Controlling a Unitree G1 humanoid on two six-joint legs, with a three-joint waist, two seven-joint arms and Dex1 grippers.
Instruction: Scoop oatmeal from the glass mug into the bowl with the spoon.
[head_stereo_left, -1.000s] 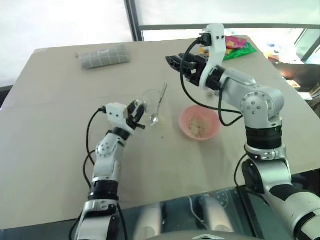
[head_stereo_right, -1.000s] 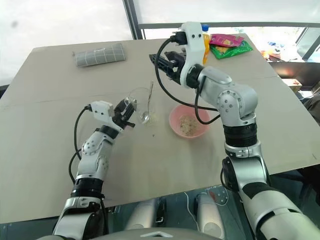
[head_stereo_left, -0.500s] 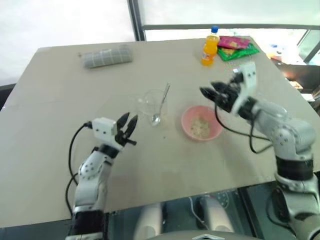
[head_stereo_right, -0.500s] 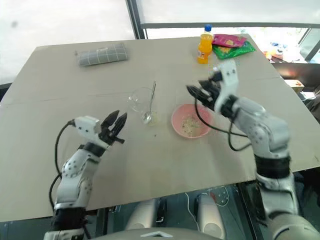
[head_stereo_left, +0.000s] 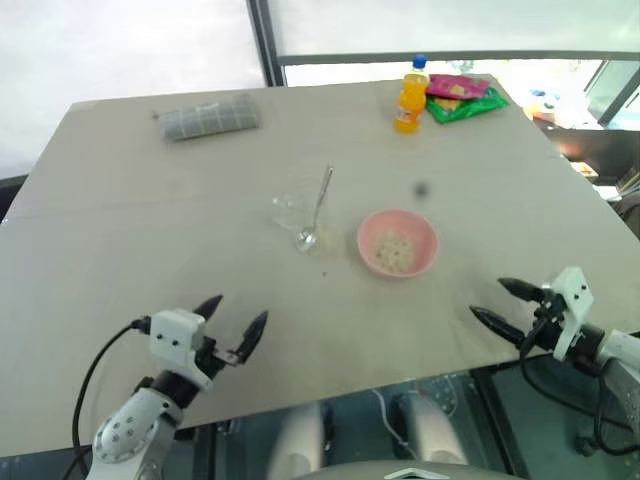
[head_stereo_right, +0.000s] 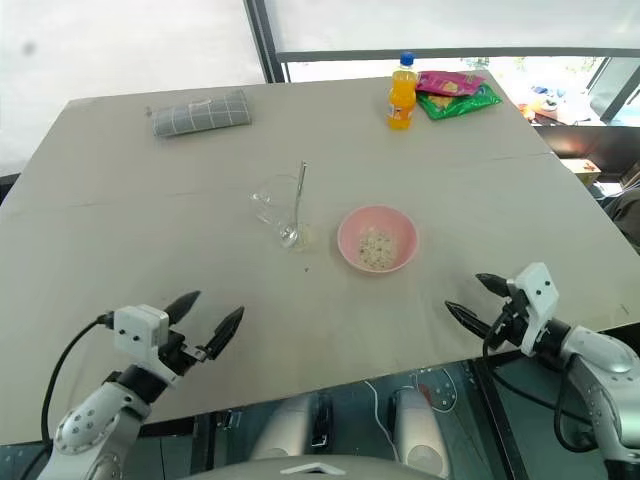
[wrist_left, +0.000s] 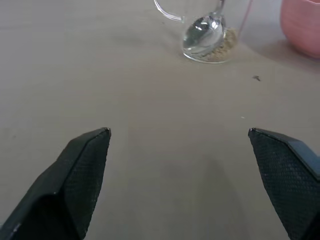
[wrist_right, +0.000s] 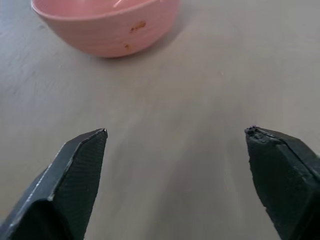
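Left end effector and right end effector wide apart (both empty).

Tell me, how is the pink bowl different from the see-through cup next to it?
The bowl is pink and solid-coloured; the glass mug is clear, nearly see-through. The bowl is wider and shallow; the mug is narrower with a side handle. The bowl holds a heap of oatmeal; the mug has the spoon standing in it. Both sit upright on the table.
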